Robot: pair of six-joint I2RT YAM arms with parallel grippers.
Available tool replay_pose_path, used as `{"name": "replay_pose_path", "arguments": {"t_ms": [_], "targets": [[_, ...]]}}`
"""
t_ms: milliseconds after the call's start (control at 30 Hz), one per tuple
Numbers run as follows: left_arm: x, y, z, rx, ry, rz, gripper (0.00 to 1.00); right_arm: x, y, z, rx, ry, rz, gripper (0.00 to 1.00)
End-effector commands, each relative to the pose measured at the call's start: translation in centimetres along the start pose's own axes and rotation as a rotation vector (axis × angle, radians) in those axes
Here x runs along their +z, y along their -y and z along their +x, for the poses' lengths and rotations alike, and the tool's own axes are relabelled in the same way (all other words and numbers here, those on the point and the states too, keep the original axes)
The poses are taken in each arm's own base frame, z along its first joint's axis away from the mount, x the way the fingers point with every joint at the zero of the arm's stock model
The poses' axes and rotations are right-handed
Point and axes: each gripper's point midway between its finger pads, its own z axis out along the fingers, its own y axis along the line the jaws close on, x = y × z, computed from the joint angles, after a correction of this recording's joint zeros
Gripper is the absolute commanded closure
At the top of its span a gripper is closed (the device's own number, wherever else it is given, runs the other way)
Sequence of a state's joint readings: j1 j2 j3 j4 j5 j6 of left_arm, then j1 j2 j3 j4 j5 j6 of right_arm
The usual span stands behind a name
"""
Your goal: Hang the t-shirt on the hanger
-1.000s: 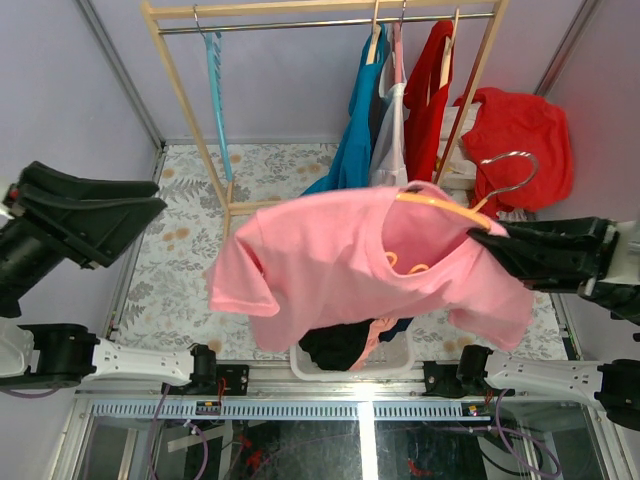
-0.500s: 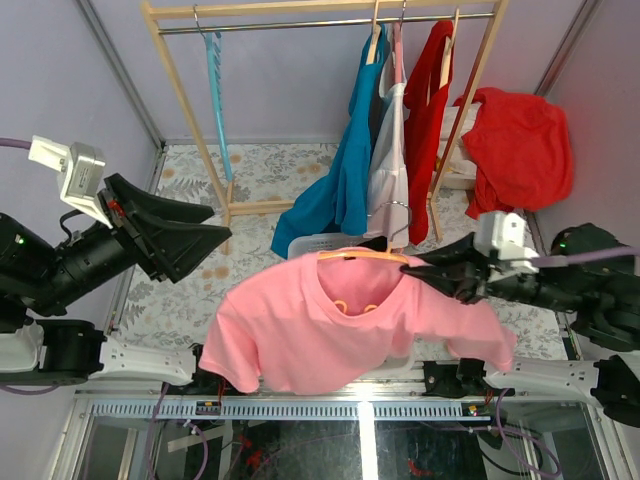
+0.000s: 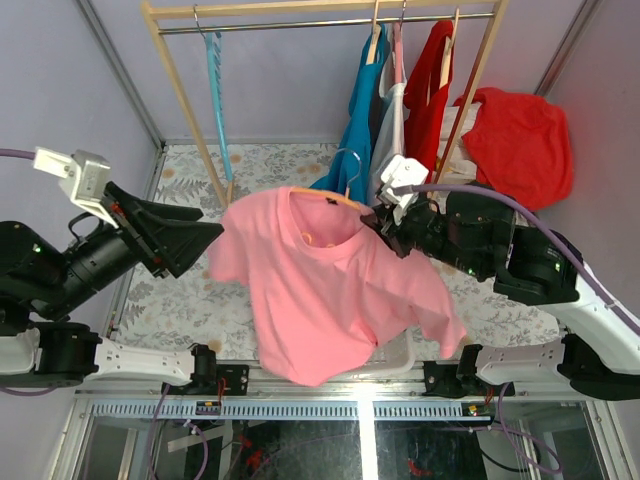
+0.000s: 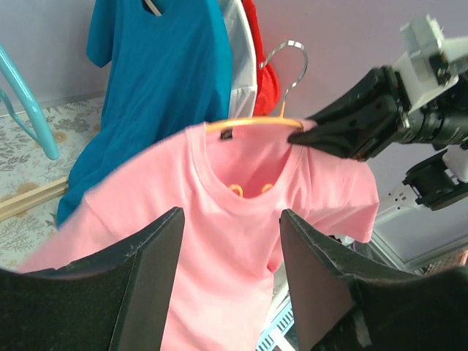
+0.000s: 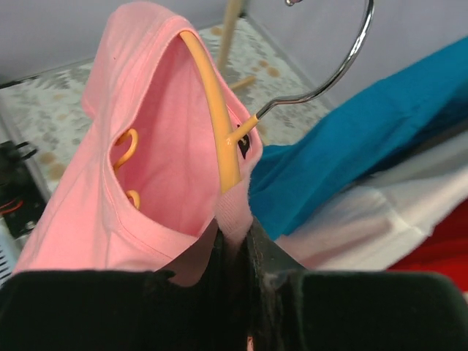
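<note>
Near the rack (image 3: pixel 183 95), right hand (image 3: pixel 380 223) pinches t-shirt (image 3: pixel 320 290) shoulder edge over hanger (image 5: pixel 213 110).

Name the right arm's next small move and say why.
Probably raise the hanger toward the rail. The t-shirt already hangs on it, the right end effector pinches its shoulder end, the metal hook is free, and the rail has bare space left of the blue shirt.

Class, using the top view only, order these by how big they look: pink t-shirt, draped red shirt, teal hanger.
Largest: pink t-shirt, though it hangs nearer the camera, which flatters it.
Next: draped red shirt.
Smallest: teal hanger.
</note>
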State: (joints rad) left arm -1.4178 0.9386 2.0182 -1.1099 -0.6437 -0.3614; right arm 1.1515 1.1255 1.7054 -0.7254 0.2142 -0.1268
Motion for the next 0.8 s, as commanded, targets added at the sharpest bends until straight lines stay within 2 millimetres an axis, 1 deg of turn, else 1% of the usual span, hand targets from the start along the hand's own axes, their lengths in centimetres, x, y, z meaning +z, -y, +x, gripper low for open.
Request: {"name": "replay_pose_path", "arguments": {"t_ms": [0,167,300,433,533,633,700,767], "targets": [[0.9,0.0,0.9,0.008,-0.024,-0.033,0.46,-4.1,5.9,-3.5,0.049,0.087,0.279,1.00],[0.8,-0.2,1.2,0.000,-0.027,-0.034,0.45,-6.9,9.6,-3.2,0.053,0.067,0.493,1.00],[0.8,-0.2,1.4,0.000,-0.030,-0.037,0.46,-9.4,13.1,-3.5,0.095,0.083,0.730,1.00],[0.8,-0.2,1.6,-0.003,-0.036,-0.032,0.46,-11.7,15.4,-3.0,0.118,0.048,0.937,1.00],[0.7,-0.3,1.7,-0.005,-0.040,-0.035,0.46,-13.0,16.2,-2.4,0.128,0.018,1.040,1.00],[0.6,-0.3,1.8,-0.008,-0.041,-0.033,0.46,-13.9,16.3,-2.5,0.179,0.045,1.044,1.00],[0.7,-0.4,1.9,-0.008,-0.043,-0.033,0.46,-13.6,15.7,-3.2,0.228,0.103,0.948,1.00],[0.7,-0.3,2.1,-0.007,-0.047,-0.032,0.46,-12.3,14.0,-4.8,0.266,0.189,0.774,1.00]]}}
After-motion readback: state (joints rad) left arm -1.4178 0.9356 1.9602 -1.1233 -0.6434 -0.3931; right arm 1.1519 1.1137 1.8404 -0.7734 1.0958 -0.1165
